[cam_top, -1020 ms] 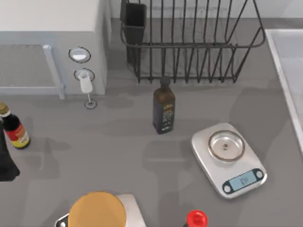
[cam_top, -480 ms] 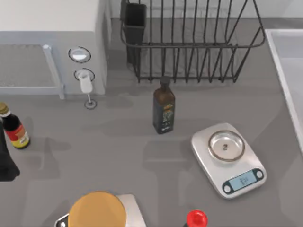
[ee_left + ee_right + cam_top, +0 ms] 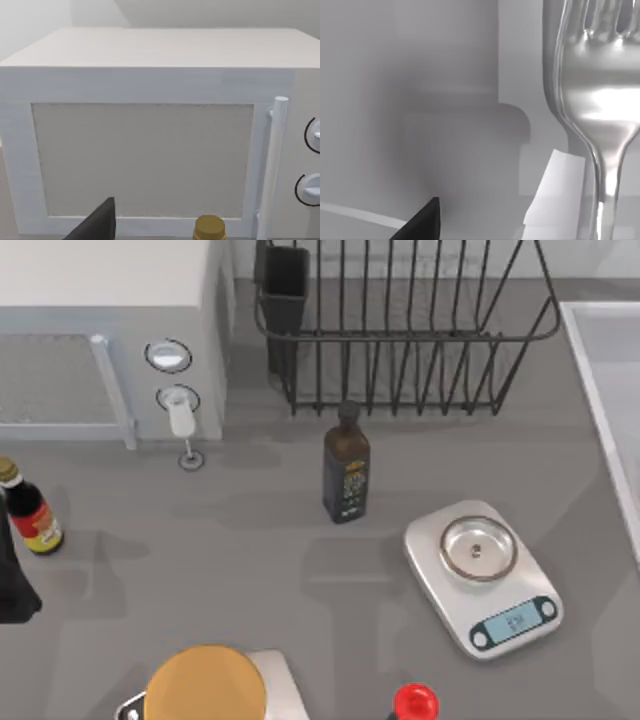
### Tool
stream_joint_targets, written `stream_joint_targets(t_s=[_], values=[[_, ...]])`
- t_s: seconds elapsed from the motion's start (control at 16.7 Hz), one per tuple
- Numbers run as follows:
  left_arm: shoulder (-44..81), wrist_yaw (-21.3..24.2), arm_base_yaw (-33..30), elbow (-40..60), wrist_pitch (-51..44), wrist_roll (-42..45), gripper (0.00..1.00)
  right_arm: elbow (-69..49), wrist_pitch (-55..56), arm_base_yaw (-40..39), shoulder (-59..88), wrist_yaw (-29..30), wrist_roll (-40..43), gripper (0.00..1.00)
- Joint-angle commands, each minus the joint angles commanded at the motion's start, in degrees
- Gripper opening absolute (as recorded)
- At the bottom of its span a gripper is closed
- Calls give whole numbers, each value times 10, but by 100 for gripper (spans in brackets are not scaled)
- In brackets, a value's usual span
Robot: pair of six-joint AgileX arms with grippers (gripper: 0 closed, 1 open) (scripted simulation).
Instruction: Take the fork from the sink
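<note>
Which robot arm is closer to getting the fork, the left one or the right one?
The right one, I think. Its wrist view shows the fork very close up. The left wrist view faces the microwave at the table's left, far from the sink on the right.

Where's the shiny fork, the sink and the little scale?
fork [image 3: 592,100]: right wrist view, on the wide part below its tines.
sink [image 3: 612,370]: top view, on the basin's floor at the right edge.
scale [image 3: 513,620]: top view, on its display.
</note>
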State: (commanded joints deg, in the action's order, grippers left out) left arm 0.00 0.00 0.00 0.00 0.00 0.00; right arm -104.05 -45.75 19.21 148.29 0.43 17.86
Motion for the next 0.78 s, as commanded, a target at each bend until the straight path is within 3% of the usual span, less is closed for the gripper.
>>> stream_joint_targets(t_s=[0.72,0.78], values=[[0,0,0,0,0,0,100,0,0,0,0,0,0,2],[0,0,0,0,0,0,100,0,0,0,0,0,0,0]])
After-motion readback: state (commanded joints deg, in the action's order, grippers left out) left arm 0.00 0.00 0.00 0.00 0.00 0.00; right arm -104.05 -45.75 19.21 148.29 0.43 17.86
